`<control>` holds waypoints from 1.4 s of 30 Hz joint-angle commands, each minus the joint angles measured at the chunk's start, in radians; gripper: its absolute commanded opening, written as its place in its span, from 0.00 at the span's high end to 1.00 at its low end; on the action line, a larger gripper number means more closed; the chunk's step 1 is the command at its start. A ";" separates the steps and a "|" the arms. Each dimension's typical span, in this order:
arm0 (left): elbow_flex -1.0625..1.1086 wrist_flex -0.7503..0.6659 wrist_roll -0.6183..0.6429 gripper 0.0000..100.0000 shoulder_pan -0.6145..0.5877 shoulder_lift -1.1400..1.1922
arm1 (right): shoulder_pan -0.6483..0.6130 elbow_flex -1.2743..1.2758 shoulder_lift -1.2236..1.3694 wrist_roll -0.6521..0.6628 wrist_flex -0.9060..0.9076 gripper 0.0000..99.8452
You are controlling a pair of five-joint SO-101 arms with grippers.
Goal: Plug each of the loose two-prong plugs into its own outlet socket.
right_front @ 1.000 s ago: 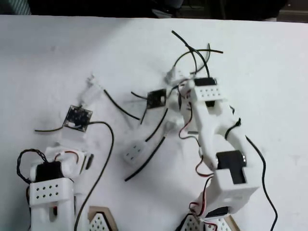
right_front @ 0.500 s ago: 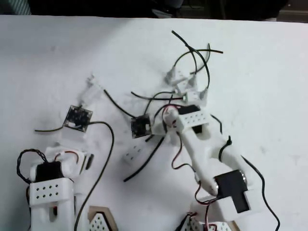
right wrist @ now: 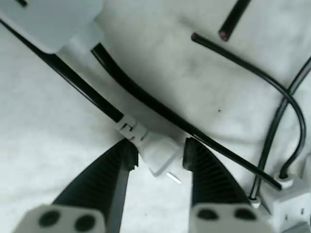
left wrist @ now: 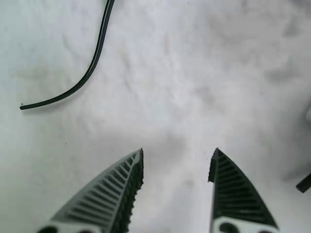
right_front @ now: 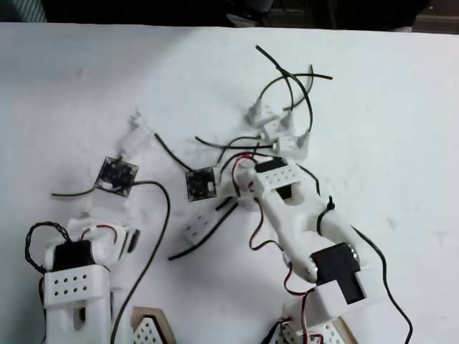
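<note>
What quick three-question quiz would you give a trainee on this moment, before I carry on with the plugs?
1. True or false: the jaws of the left gripper are shut.
2. Which thing sits between the jaws of the right gripper? A) a white plug B) a socket block C) nothing
3. Fill in: the loose cable lying on the table ahead of the left gripper is ___ in colour.

Key: 1 false, they stand open over the bare table; 2 A; 3 black.
</note>
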 commanded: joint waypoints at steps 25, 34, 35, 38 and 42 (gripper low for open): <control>-0.003 -0.015 -0.006 0.77 0.001 -0.018 | 0.061 0.008 -0.608 -0.331 0.728 0.98; -0.003 -0.015 -0.006 0.77 0.001 -0.018 | 0.062 0.006 -0.346 -0.663 0.487 0.98; -0.003 -0.015 -0.006 0.77 0.001 -0.018 | 0.062 0.006 -0.311 -0.687 0.455 0.98; -0.003 -0.015 -0.006 0.77 0.001 -0.018 | 0.064 0.006 -0.231 -0.746 0.383 0.96; -0.003 -0.015 -0.006 0.77 0.001 -0.018 | 0.064 0.006 -0.216 -0.764 0.380 0.85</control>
